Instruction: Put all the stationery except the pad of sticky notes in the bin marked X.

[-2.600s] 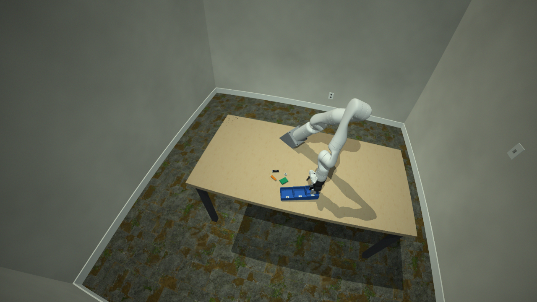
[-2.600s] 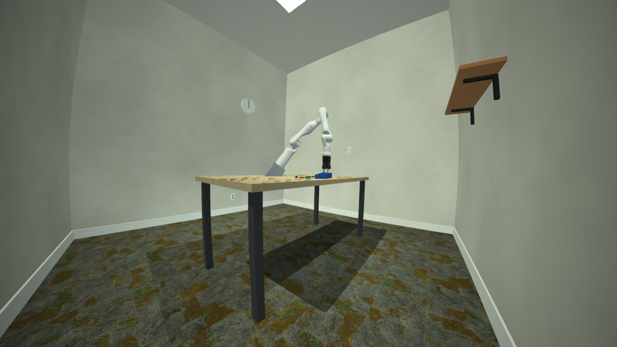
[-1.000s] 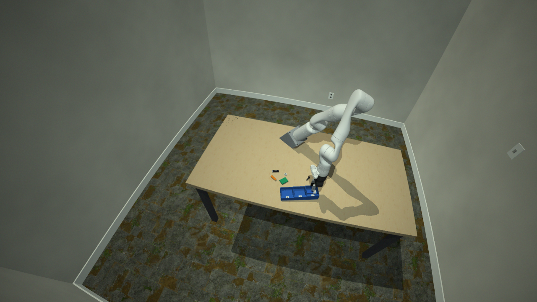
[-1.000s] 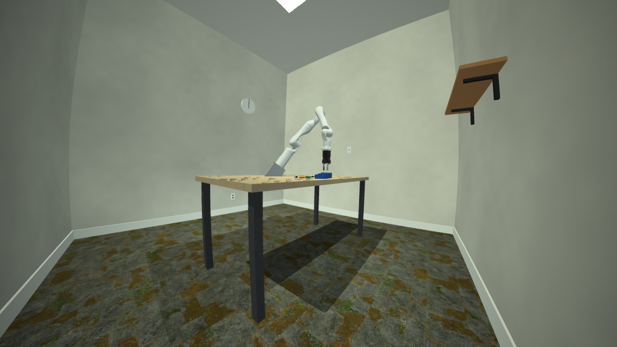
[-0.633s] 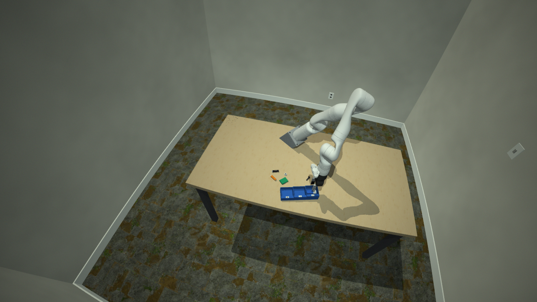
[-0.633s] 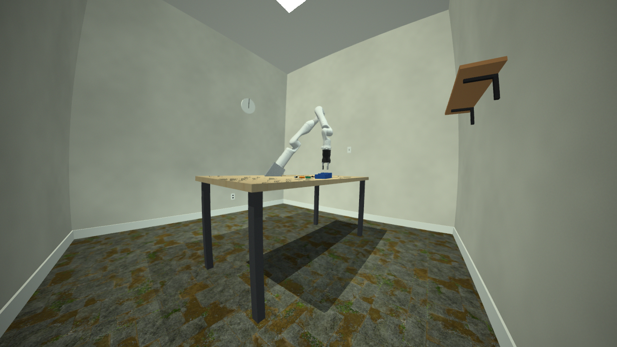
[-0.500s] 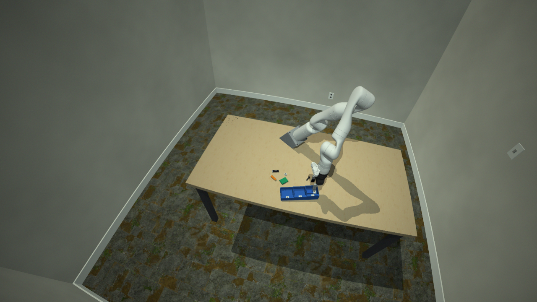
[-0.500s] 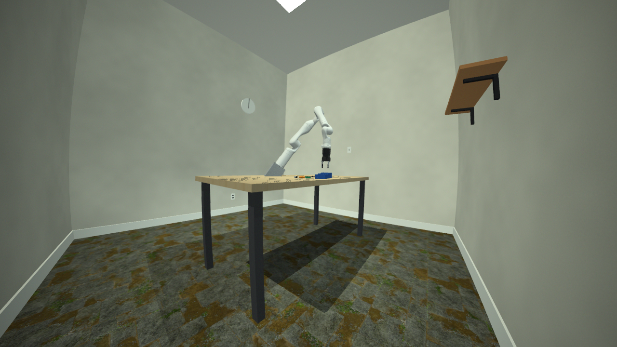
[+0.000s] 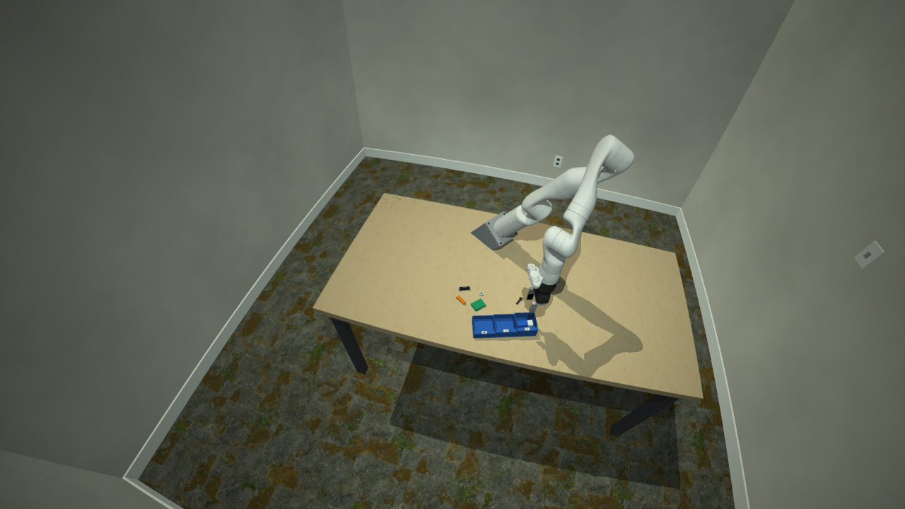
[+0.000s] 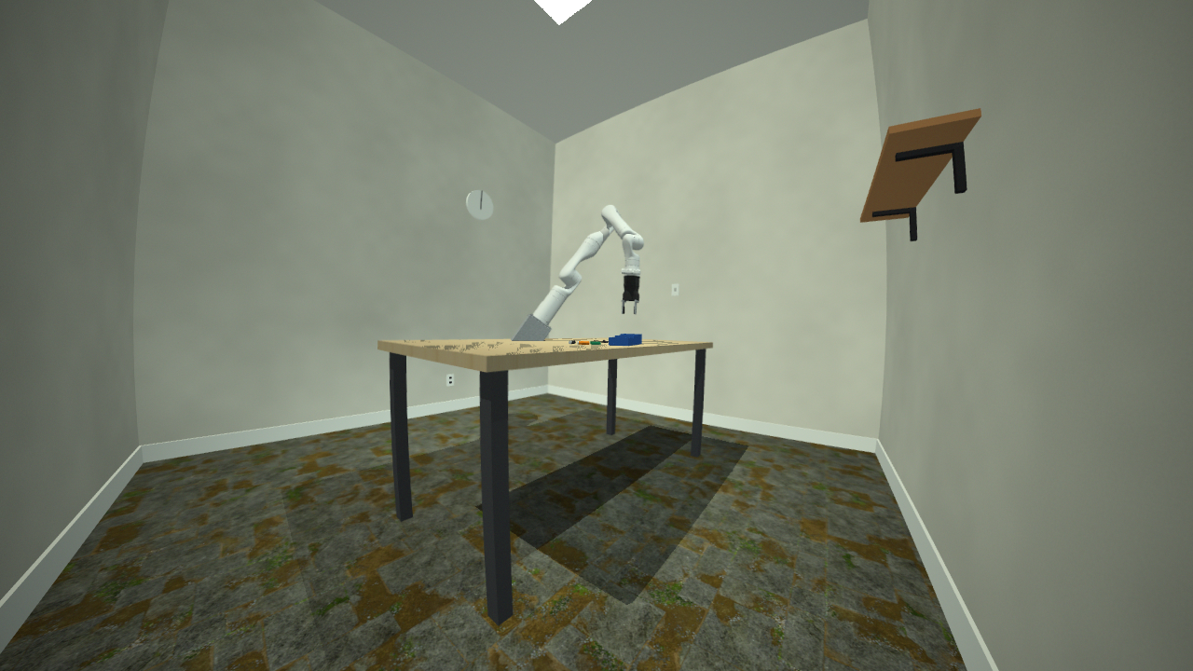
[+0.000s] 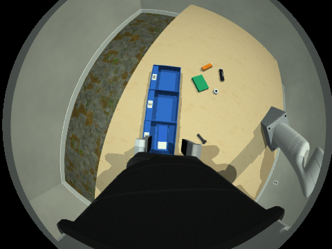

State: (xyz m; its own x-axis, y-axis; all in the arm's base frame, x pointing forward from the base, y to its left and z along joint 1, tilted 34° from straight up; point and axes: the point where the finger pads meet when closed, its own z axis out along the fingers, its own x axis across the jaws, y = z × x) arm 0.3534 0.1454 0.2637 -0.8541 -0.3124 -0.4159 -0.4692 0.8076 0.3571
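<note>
A blue tray of three bins (image 9: 504, 325) (image 11: 162, 104) lies near the table's front edge. A small white block (image 11: 162, 145) (image 9: 526, 322) lies in the end bin nearest my gripper. My gripper (image 11: 166, 144) (image 9: 534, 305) (image 10: 628, 310) is open and empty, well above that end bin. On the table lie a green flat pad (image 11: 199, 82) (image 9: 478, 304), a small orange item (image 11: 207, 66) (image 9: 460, 299), a black item (image 11: 221, 75) (image 9: 464, 288), a small white ring (image 11: 215, 91) (image 9: 481, 293) and a black bolt-like item (image 11: 201, 137) (image 9: 519, 299).
The arm's grey base (image 9: 490, 233) (image 11: 275, 126) stands at the back of the table. The bin labels are too small to read. The table's front edge runs just beyond the tray.
</note>
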